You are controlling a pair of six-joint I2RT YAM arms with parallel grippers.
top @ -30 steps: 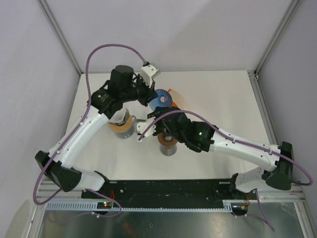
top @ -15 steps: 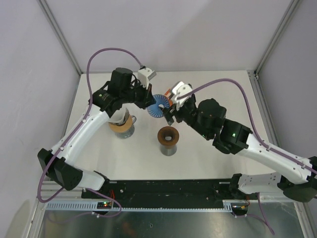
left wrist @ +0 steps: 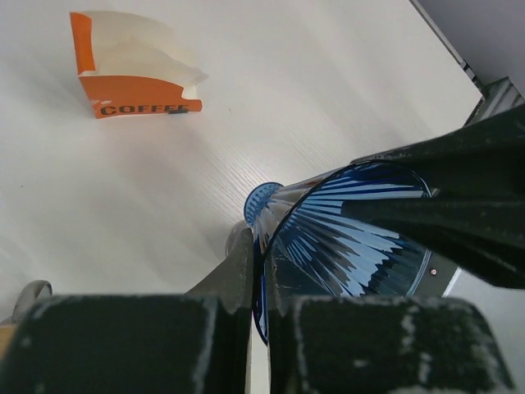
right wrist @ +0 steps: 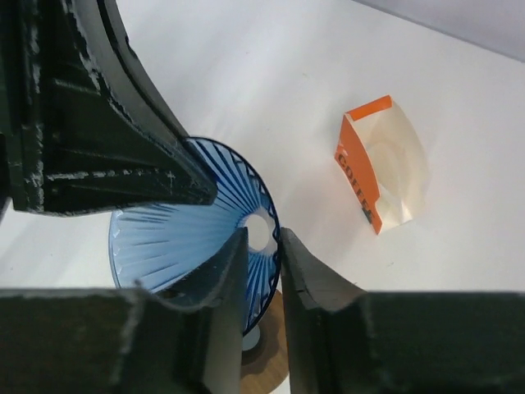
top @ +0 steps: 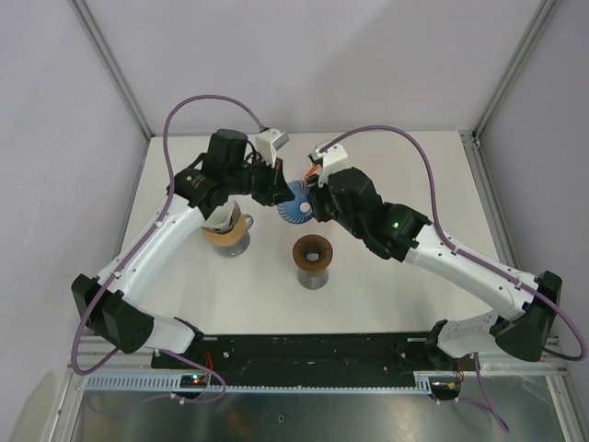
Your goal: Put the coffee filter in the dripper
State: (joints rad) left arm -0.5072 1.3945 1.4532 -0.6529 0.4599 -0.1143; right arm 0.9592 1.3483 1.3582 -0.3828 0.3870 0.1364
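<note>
While both arms reach in over the far-middle of the table (top: 419,189), they meet at the blue dripper (top: 296,203). The L arm bends up from its base & hooks R at the elbow. The R arm runs long & low from the R side, wrist turned in toward ctr. L gripper (left wrist: 261,271) is clamped tight on the dripper's rim, 1 finger inside the cone, 1 outside. R gripper (right wrist: 261,263) straddles the opposite wall w/ a narrow gap; can't tell if its pads bite. The dripper is tipped, not upright, w/ ribbed cone & small base hole in plain view.

Purple cables (top: 207,92) arch above each wrist. Room is tight btwn the 2 wrists. There's bare tabletop to the R of the R forearm, & more btwn the arm bases & the brown cone (top: 313,250) on its grey cup near ctr. A glass cup w/ a wood ring on top sits under the L forearm.

The orange "COFFEE" holder (left wrist: 135,94) stands on the table beyond the dripper, apart from it, w/ the paper coffee filter (left wrist: 139,49) stack upright inside. The dripper's bowl holds no filter yet.
</note>
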